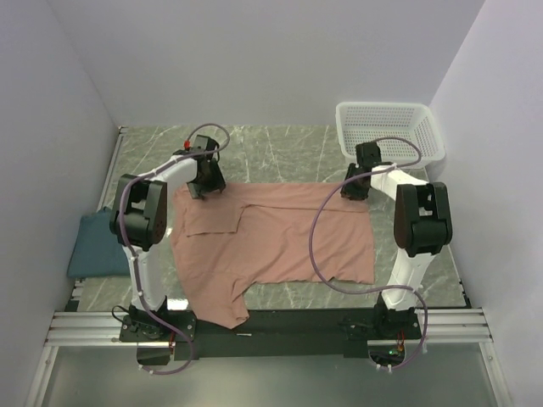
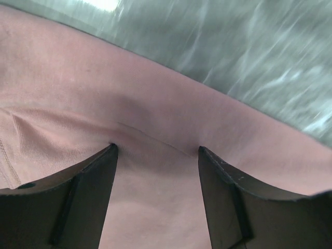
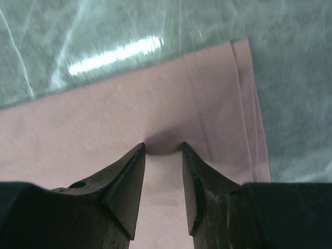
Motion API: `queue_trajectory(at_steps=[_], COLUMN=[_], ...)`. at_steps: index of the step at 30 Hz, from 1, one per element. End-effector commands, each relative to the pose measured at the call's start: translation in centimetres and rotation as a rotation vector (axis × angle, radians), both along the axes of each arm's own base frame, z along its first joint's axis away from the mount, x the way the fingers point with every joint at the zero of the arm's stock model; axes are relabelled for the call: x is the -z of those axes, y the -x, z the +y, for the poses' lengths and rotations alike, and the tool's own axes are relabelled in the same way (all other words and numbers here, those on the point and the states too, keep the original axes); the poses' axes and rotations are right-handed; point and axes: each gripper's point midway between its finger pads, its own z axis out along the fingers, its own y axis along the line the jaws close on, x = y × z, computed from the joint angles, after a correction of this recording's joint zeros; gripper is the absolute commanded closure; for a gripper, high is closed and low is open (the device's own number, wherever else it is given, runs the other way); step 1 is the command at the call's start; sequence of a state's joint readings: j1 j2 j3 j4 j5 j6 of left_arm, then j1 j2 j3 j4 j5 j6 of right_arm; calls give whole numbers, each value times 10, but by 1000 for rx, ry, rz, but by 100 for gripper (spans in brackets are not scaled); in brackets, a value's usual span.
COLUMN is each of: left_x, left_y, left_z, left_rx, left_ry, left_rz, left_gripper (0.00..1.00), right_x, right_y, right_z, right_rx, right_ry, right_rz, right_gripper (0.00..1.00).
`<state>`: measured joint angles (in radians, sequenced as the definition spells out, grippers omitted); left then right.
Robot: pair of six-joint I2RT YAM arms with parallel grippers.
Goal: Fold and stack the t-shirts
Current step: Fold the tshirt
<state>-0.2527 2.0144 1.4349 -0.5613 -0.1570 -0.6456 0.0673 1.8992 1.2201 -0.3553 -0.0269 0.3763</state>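
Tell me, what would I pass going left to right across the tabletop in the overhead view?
dark teal t-shirt → salmon-pink t-shirt → white mesh basket

Teal t-shirt (image 1: 89, 246) partly behind left arm (image 1: 140, 222)

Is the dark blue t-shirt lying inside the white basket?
No, the dark blue t-shirt lies at the left edge of the table, far from the white basket in the far right corner.

Table (image 1: 288, 144): pink shirt (image 1: 280, 233), teal shirt (image 1: 89, 246), basket (image 1: 382, 106)
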Motion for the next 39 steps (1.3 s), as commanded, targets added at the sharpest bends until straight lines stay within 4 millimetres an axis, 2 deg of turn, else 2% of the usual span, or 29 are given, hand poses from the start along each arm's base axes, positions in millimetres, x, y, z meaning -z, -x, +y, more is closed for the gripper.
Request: queue_trajectory(at_steps=[1, 4, 7, 9, 12, 13, 15, 16, 17, 18, 19, 20, 21, 22, 23, 24, 25, 26, 27, 28, 29, 31, 32, 34, 35, 39], left_x=[14, 13, 17, 8, -14, -34, -48, -71, -72, -80, -103, -97, -101, -120, -105, -105, -117, -98, -93, -100, -80, -75, -58, -53, -45, -36], left_y=[-16, -33, -39, -48, -51, -51, -43, -40, -28, -22, -14, 3, 13, 24, 45, 56, 68, 90, 101, 111, 130, 147, 162, 172, 179, 186], left_z=[-7, -12, -15, -15, -13, -11, -7, -5, 1, 4, 8, 17, 21, 25, 31, 34, 39, 45, 47, 52, 57, 63, 67, 71, 73, 80], left_rx=[14, 19, 27, 23, 18, 10, -1, -13, -27, -36, -52, -67, -76, -96, -102, -110, -132, -147, -154, -176, -187, -213, -223, -237, -246, -263], left_ry=[5, 11, 12, 16, 10, 10, 5, 12, -4, -8, 0, -22, -24, -8, -16, -8, 13, 4, 21, 44, 40, 68, 66, 94, 93, 73], left_rz=[19, 7, 16, -9, -46, -81, -99, -143, -135, -148, -194, -171, -175, -218, -176, -177, -211, -165, -158, -184, -137, -138, -95, -93, -72, -63], left_gripper=[31, 31, 31, 29, 27, 25, 24, 23, 22, 21, 20, 20, 19, 19, 19, 19, 19, 20, 21, 22, 22, 22, 22, 22, 23, 24], right_x=[0, -10, -11, -20, -37, -54, -61, -79, -74, -79, -94, -86, -87, -98, -86, -84, -90, -78, -75, -80, -67, -63, -53, -46, -38, -19], right_y=[-16, -37, -45, -53, -52, -51, -40, -35, -23, -16, -6, 10, 19, 30, 47, 57, 67, 81, 89, 96, 109, 120, 130, 136, 142, 146], right_z=[-11, -19, -23, -25, -21, -20, -17, -15, -13, -9, -4, 0, 3, 13, 18, 24, 31, 32, 33, 34, 33, 31, 29, 27, 25, 17], right_rx=[19, 36, 45, 48, 39, 39, 37, 34, 33, 29, 21, 22, 23, -2, -3, -17, -35, -34, -37, -43, -44, -44, -47, -46, -40, -12], right_ry=[28, 53, 69, 67, 59, 54, 49, 42, 30, 21, 15, 5, -1, -31, -47, -69, -78, -82, -88, -96, -95, -88, -82, -73, -67, -47], right_rz=[13, -12, -17, -37, -57, -92, -98, -136, -116, -122, -150, -124, -121, -142, -107, -99, -113, -81, -74, -91, -59, -47, -22, -8, 11, 56], right_gripper=[58, 58, 58, 58, 58, 58, 57, 57, 56, 55, 54, 52, 51, 51, 51, 51, 51, 51, 51, 52, 52, 52, 52, 52, 52, 53])
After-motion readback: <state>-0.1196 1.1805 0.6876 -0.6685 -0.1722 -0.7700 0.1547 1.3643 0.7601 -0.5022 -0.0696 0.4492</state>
